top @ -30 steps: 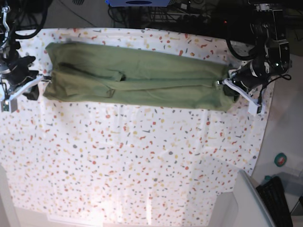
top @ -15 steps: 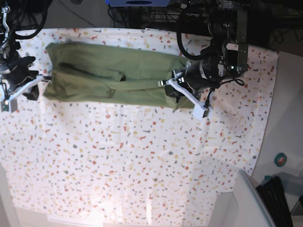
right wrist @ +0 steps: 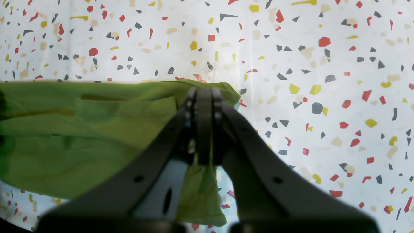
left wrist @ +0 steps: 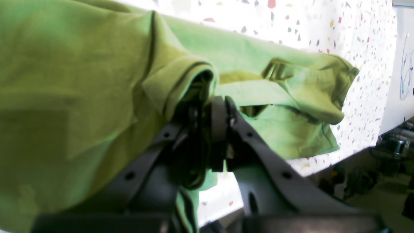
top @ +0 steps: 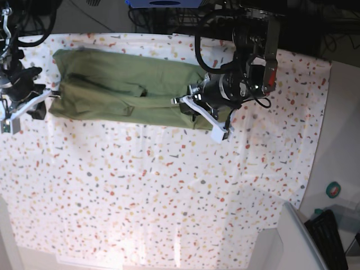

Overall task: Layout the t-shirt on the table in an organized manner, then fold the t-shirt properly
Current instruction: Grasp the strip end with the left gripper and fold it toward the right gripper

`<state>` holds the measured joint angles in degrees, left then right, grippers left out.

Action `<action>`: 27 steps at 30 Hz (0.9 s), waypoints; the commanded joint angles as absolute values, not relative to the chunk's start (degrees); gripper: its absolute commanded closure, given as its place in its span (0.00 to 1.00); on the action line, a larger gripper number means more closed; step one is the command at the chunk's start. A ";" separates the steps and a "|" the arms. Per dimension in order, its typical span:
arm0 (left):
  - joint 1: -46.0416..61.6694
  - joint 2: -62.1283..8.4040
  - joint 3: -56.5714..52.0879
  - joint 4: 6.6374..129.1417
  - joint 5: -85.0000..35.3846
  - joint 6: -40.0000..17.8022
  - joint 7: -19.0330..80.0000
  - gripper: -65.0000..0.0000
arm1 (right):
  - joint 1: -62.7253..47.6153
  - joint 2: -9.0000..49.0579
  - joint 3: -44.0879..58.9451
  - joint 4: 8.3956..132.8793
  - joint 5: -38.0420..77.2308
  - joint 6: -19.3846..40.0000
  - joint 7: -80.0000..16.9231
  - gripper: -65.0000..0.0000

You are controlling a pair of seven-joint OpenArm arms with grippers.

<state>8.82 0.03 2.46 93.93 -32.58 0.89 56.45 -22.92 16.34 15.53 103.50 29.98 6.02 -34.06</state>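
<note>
While the t-shirt point(top: 126, 93) lies long across the table's point(top: 169, 191) far side, you've got your left gripper point(top: 191, 108) clamped on an end and your right gripper shut on nothing.

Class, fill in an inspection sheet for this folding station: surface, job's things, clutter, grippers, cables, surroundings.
Surface: white cloth-covered table with coloured flecks, flat.
Job's things: olive-green cotton t-shirt, folded into a long band, one end held.
Clutter: nothing seen on the table.
Grippers: left gripper shut on one end of the t-shirt; right gripper shut on nothing.
Cables: black cables behind the table.
Surroundings: grey bin, teal tape roll.
</note>
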 commanded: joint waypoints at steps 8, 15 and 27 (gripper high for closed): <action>7.25 0.31 2.59 94.73 -33.36 0.57 54.46 1.00 | -22.11 17.19 15.78 104.40 30.20 6.11 -32.92 1.00; 5.67 0.40 3.82 92.26 -33.36 0.57 54.55 1.00 | -21.93 17.19 15.69 104.40 30.20 6.11 -32.92 1.00; 5.41 0.40 5.49 92.00 -33.63 0.57 54.46 1.00 | -21.41 17.19 15.96 102.46 30.20 6.11 -32.92 1.00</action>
<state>6.07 0.03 5.45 91.00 -32.60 0.93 55.05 -21.87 16.34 15.49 101.47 29.76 6.02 -34.17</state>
